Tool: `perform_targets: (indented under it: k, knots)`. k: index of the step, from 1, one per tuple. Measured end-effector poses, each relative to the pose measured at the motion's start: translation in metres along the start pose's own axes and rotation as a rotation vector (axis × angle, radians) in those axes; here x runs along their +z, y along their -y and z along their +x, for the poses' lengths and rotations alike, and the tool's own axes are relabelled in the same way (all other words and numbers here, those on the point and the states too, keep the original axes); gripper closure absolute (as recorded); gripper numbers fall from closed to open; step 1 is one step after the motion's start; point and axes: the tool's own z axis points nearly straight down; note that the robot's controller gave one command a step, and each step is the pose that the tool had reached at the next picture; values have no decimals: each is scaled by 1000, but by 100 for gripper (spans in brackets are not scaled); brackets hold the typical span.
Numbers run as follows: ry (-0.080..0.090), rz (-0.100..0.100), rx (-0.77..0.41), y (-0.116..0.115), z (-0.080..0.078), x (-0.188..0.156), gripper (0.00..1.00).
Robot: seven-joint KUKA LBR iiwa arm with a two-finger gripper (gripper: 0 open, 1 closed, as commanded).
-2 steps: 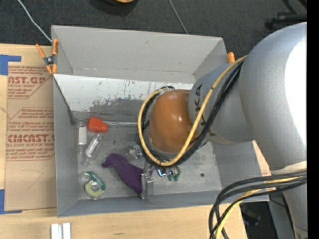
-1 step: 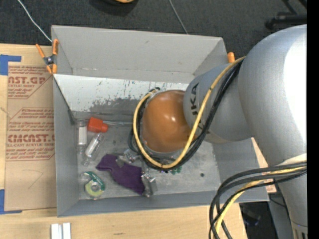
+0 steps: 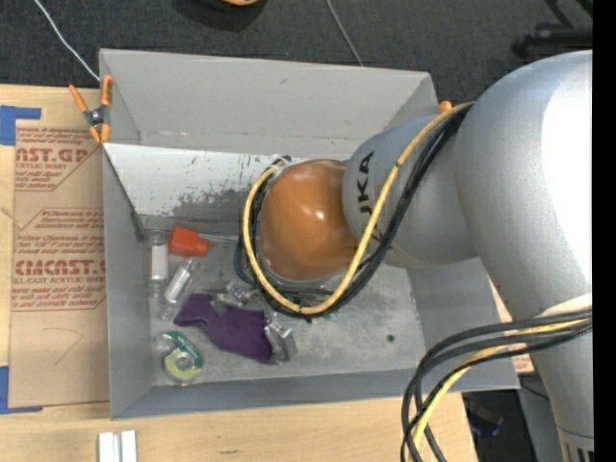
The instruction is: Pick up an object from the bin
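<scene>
Gripper down in the bin, fingers spread apart over a purple cloth, gripping nothing, orange-capped bottle and tape roll nearby.

Even overhead light; soft glare on the glossy orange wrist cover, shadow under it in the grey metal bin.

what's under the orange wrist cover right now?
The gripper pokes out below the orange cover, over the right end of a purple cloth. The bin floor straight beneath the cover is hidden; anything there can't be seen.
</scene>
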Motion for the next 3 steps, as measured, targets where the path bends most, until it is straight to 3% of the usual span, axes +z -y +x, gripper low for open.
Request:
perform_targets:
  k: [1,2,3]
  knots:
    - [2,-2,298,-60,-23,0,0]
    - [2,-1,-202,-19,-5,0,0]
    - [1,-2,-144,-62,-27,0,0]
